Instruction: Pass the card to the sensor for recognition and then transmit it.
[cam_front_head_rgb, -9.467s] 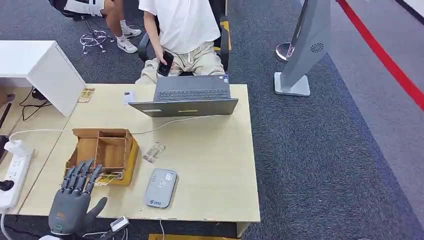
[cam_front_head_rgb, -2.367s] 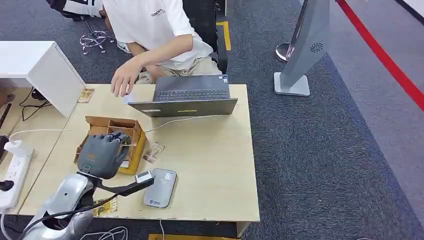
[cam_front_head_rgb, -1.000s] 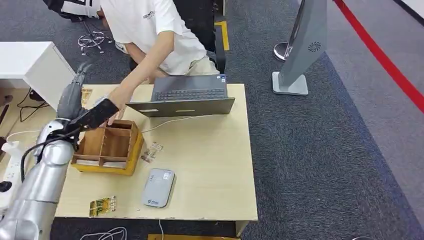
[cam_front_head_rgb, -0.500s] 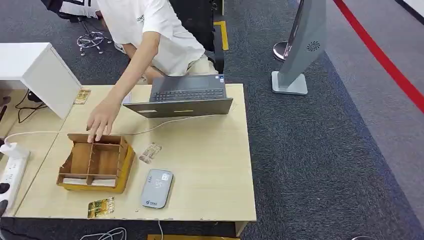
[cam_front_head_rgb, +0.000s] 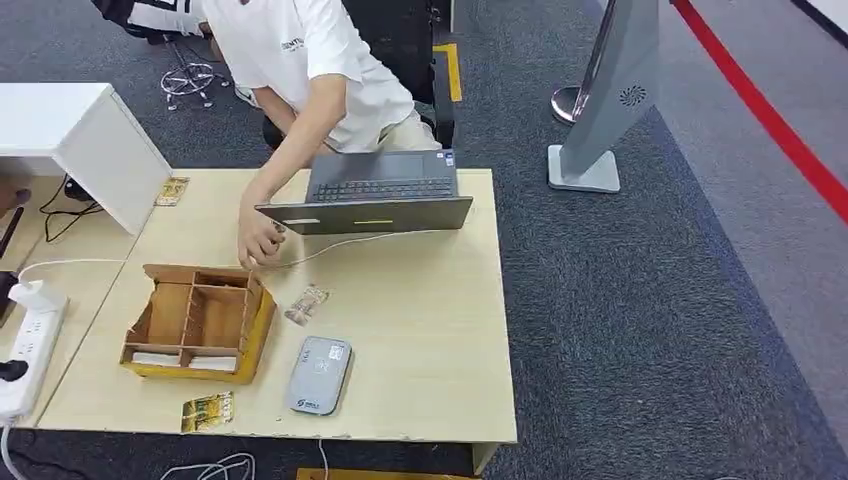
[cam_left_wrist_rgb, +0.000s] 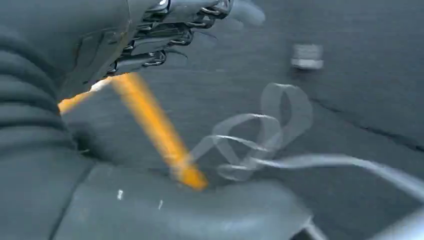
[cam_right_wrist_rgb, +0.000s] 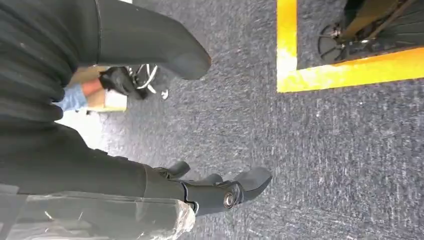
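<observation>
A gold-patterned card (cam_front_head_rgb: 207, 411) lies flat near the table's front edge, left of the grey card reader (cam_front_head_rgb: 320, 375). A second small card (cam_front_head_rgb: 308, 303) rests between the reader and the wooden divider box (cam_front_head_rgb: 197, 320). A third card (cam_front_head_rgb: 172, 190) sits at the far left corner. My left hand (cam_left_wrist_rgb: 100, 45) hangs over dark floor and loose cables, blurred, its fingers (cam_left_wrist_rgb: 170, 27) apart from the thumb and holding nothing. My right hand (cam_right_wrist_rgb: 90, 165) also hangs over carpet, fingers (cam_right_wrist_rgb: 225, 192) spread and empty.
A person in a white shirt leans over the table, one hand (cam_front_head_rgb: 258, 240) by the box's far rim. An open laptop (cam_front_head_rgb: 375, 195) sits at the back with a cable trailing. A power strip (cam_front_head_rgb: 30, 345), a white cabinet (cam_front_head_rgb: 85, 130) and a grey kiosk stand (cam_front_head_rgb: 610, 90) surround the table.
My left arm, raised over the box earlier, has dropped out of the head view. The person's hand moved from the box's far rim toward the laptop, and the box shifted slightly.
</observation>
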